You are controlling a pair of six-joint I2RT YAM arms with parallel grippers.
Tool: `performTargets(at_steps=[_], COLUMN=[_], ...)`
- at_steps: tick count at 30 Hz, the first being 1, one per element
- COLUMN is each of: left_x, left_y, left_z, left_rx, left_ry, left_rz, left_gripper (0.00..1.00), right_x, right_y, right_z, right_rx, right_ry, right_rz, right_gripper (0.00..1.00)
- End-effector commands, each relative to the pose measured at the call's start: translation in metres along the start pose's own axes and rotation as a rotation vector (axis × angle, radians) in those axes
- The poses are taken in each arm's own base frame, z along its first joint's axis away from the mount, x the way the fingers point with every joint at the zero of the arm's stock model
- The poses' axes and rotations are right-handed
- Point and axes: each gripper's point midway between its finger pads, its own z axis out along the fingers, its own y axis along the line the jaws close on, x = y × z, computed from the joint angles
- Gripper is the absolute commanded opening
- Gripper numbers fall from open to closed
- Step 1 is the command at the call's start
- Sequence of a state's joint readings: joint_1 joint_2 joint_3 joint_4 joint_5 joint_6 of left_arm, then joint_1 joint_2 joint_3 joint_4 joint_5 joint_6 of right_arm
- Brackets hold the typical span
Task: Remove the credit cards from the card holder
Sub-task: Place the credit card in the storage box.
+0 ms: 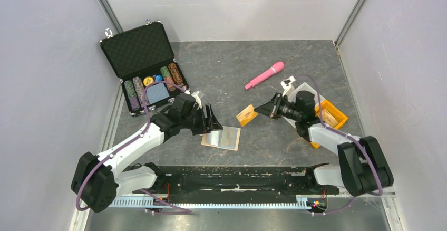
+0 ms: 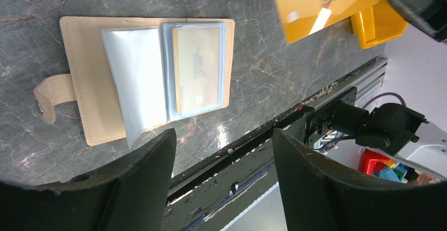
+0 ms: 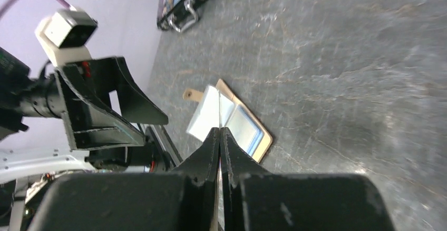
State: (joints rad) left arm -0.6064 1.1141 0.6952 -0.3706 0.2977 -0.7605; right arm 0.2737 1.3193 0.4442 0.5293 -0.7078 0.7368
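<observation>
Dark grey marbled tabletop [image 1: 221,62] enclosed by plain pale walls [image 1: 47,57] with metal corner rails [image 1: 106,4]

Yellow card [image 2: 327,9] partly off-frame

No word, number or brand can be read anywhere. In the left wrist view, the gold-tan credit card [image 2: 197,65] sits in a clear sleeve on the right half of the open card holder [image 2: 84,73]. It bears a dark angular logo at its middle and a small pale round mark near one corner, both too blurred to make out. Up and to the right of the card holder, a yellow-orange credit card [image 2: 316,7] shows a short dark line of print and a dark emblem, also illegible. The poker chips [image 1: 174,74], well behind the card holder in the top view, are too small to show any figures.
</observation>
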Motion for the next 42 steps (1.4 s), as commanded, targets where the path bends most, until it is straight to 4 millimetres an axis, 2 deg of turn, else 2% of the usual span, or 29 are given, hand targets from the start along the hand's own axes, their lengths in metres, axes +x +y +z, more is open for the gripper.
performTargets(at_steps=[1, 2, 4, 5, 11, 15, 19, 26, 34, 42], left_x=[-0.016, -0.017, -0.019, -0.02, -0.023, -0.025, -0.027, -0.022, -0.016, -0.022], left_y=[-0.028, -0.028, -0.026, -0.025, -0.021, -0.036, -0.046, -0.029, -0.021, -0.015], left_z=[-0.009, -0.01, -0.012, -0.013, -0.026, -0.04, -0.053, -0.054, -0.057, -0.067], left_rx=[0.088, 0.084, 0.062, 0.052, -0.015, 0.031, 0.079, 0.007, -0.009, -0.061], left_ry=[-0.037, -0.036, -0.042, -0.046, -0.028, -0.026, -0.049, -0.016, -0.005, -0.055], left_rz=[0.064, 0.062, 0.062, 0.067, 0.132, 0.181, 0.242, 0.31, 0.335, 0.338], left_gripper=[0.75, 0.78, 0.99, 1.0, 1.0, 1.0, 1.0, 1.0, 1.0, 1.0], right_x=[-0.033, -0.041, -0.054, -0.062, -0.093, -0.107, -0.114, -0.11, -0.111, -0.113], right_y=[0.004, 0.002, -0.005, -0.009, -0.027, -0.039, -0.059, -0.083, -0.092, -0.098], right_z=[-0.029, -0.038, -0.055, -0.065, -0.116, -0.152, -0.191, -0.24, -0.267, -0.286], right_rx=[-0.007, 0.013, 0.06, 0.081, 0.189, 0.257, 0.393, 0.566, 0.664, 0.752], right_ry=[-0.16, -0.199, -0.263, -0.298, -0.466, -0.552, -0.623, -0.73, -0.815, -0.843], right_rz=[0.026, 0.026, 0.027, 0.027, 0.049, 0.053, 0.075, 0.145, 0.18, 0.193], right_gripper=[0.0, 0.0, 0.0, 0.0, 0.0, 0.0, 0.0, 0.0, 0.0, 0.0])
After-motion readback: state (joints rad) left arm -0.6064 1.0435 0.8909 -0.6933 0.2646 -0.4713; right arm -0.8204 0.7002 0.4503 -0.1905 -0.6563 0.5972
